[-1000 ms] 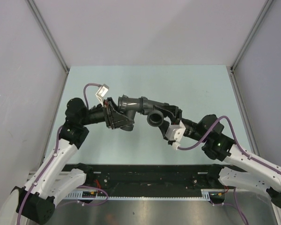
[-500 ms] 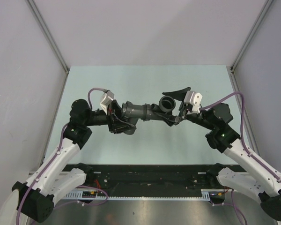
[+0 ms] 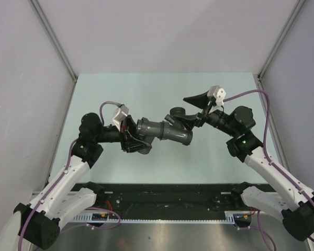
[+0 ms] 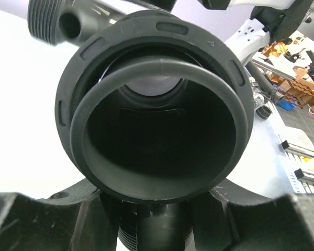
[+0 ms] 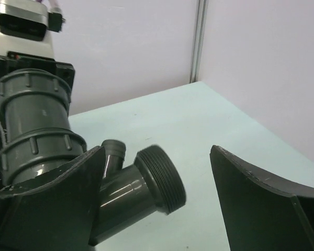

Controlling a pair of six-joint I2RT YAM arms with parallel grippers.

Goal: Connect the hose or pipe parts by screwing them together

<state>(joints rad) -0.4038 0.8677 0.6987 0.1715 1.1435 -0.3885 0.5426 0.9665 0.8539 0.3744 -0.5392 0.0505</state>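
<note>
Closest in, your left gripper [image 3: 134,137] was clamped on the side branch of a branched pipe [image 3: 156,128], so that half looked solid enough, held up off the table [image 3: 146,89]. Just past those jaws the pipe ran straight into the other branched fitting [image 3: 179,126], and the two looked joined, though I couldn't tell how deep the threads had bitten. Further out, your right gripper [image 3: 194,110] stood wide open around the fitting. Its threaded side port [image 5: 157,175] sat in the gap, and one finger [image 5: 47,209] was right beside the fitting's body, maybe touching, while the other stood well clear. So nothing but the joint was carrying that fitting. If only a turn or so had caught, it could sag or drop. The other worry is the re-grip. Closing on that angled port instead of the body would push the fitting sideways and cock it on the threads, and then you'd be cross-threading plastic. Also watch the left hold, because round plastic in flat jaws could spin along with the next twist.
</note>
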